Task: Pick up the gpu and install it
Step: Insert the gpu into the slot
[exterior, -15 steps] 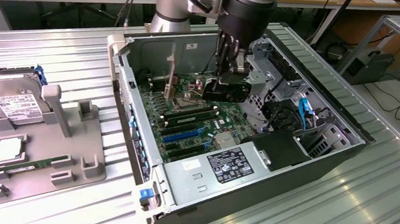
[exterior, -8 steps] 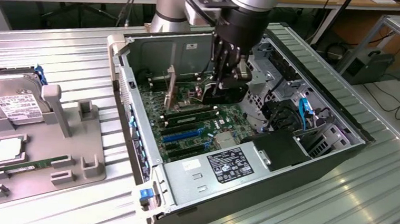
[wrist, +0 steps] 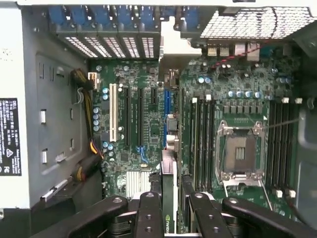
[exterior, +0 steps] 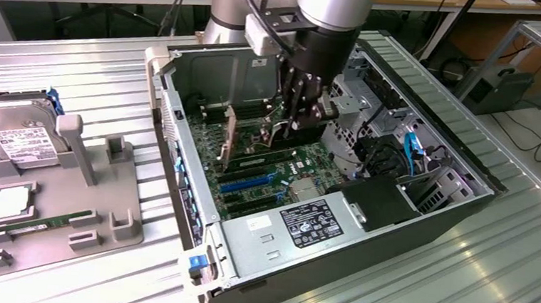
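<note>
The gpu (exterior: 248, 136) is held upright inside the open computer case (exterior: 272, 266), close over the motherboard (exterior: 268, 180), pinched between the fingers (wrist: 148, 213) of the gripper (exterior: 296, 128). In the exterior view its brownish end bracket is seen, upright at the gripper's nine o'clock. In the wrist view the card is seen edge-on, lined up with the blue slot (wrist: 166, 114), the processor socket (wrist: 240, 153) lying beyond the memory slots. Whether the slot is touched cannot be told. At the case's nine o'clock in the exterior view, a hard drive (exterior: 19, 137) and a RAM stick (exterior: 42, 223) are kept on a grey holder (exterior: 77, 181) on the desk (exterior: 414, 290).
</note>
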`<state>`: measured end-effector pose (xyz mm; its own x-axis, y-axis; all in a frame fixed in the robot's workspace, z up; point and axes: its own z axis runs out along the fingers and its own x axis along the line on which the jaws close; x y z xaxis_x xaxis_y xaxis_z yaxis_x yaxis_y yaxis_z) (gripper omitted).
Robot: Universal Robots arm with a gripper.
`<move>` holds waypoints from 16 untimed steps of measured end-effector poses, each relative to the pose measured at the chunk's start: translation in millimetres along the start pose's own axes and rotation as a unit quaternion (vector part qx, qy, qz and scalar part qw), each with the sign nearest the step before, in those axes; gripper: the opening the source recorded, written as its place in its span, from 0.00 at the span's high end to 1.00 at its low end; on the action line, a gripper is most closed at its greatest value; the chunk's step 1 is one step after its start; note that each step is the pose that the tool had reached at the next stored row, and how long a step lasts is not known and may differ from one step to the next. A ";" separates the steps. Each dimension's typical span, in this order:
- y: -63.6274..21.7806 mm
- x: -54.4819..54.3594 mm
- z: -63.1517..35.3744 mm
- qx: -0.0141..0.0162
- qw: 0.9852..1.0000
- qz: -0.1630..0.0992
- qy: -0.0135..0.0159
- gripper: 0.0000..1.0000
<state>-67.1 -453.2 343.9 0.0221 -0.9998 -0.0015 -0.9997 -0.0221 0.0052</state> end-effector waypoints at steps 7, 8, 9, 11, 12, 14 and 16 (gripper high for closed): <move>26.2 -0.5 15.3 0.000 1.000 0.001 0.000 0.74; 26.2 -0.5 17.1 0.000 1.000 0.001 0.000 0.74; 26.2 -0.5 18.9 0.000 1.000 0.002 0.000 0.74; 26.4 -0.5 22.4 0.000 1.000 0.005 0.000 0.74; 26.6 -0.5 26.2 0.000 1.000 0.007 0.000 0.74; 28.3 -0.6 30.5 0.000 1.000 0.008 0.000 0.74; 32.0 -0.6 35.0 0.000 1.000 0.008 0.000 0.74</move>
<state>-99.2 -453.2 309.1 0.0059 -1.0000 -0.0014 -1.0000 -0.0059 0.0053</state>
